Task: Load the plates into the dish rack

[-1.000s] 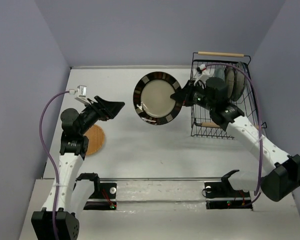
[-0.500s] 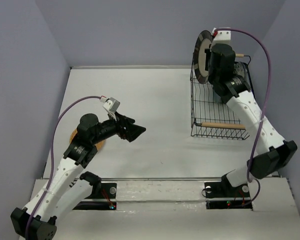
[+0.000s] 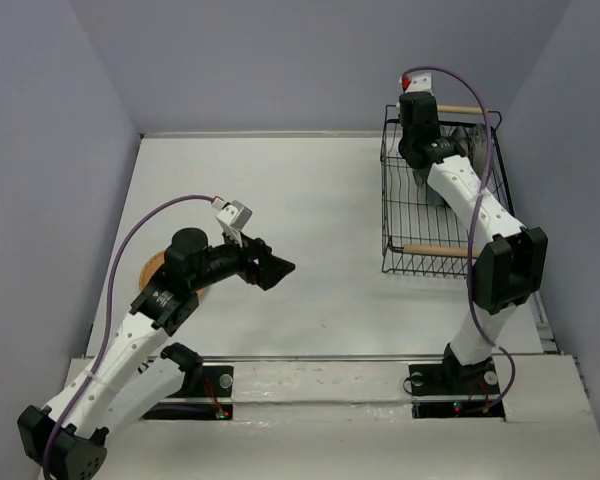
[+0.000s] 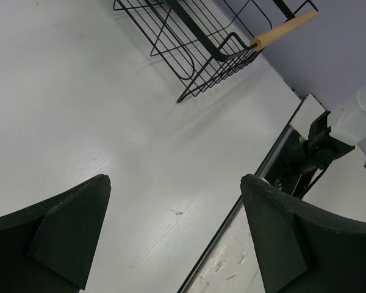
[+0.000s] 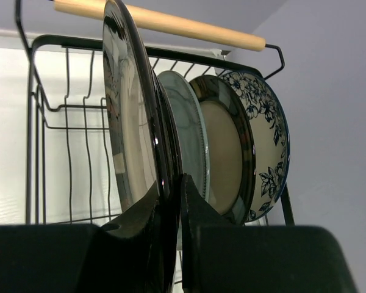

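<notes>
My right gripper (image 5: 171, 183) is shut on the rim of a dark-rimmed plate (image 5: 128, 122) and holds it upright inside the dish rack (image 5: 36, 110). Behind it stand the teal plate (image 5: 186, 122), the other dark-rimmed plate (image 5: 229, 146) and the floral plate (image 5: 268, 134). From above, the right gripper (image 3: 423, 165) reaches down into the rack (image 3: 400, 255) at the back right. My left gripper (image 3: 278, 268) is open and empty over bare table (image 4: 175, 183). The orange-tan plate (image 3: 152, 268) lies flat at the left, mostly hidden under my left arm.
The rack's wooden handles show at its far side (image 3: 455, 108) and near side (image 3: 440, 250). The near handle also shows in the left wrist view (image 4: 283, 27). Grey walls close the table on three sides. The arm bases' rail (image 3: 320, 375) runs along the near edge.
My right arm has carried the dark-rimmed plate from over the table's middle, up over the rack, then down into it on edge. My left arm has swung right and lower.
</notes>
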Controlling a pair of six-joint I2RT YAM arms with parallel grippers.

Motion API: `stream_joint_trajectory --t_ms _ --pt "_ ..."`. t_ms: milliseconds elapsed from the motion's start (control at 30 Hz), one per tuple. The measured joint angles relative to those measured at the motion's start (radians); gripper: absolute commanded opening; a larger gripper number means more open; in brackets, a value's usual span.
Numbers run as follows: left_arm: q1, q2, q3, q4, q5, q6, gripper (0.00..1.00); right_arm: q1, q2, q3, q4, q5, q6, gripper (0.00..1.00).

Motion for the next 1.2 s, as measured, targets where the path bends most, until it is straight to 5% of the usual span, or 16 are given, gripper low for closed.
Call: stream_joint_trajectory --t_ms 1200 --pt "0.006 0.074 0.019 -0.056 -0.09 0.015 0.99 -0.11 0.143 0.035 -0.024 -0.072 0.082 0.07"
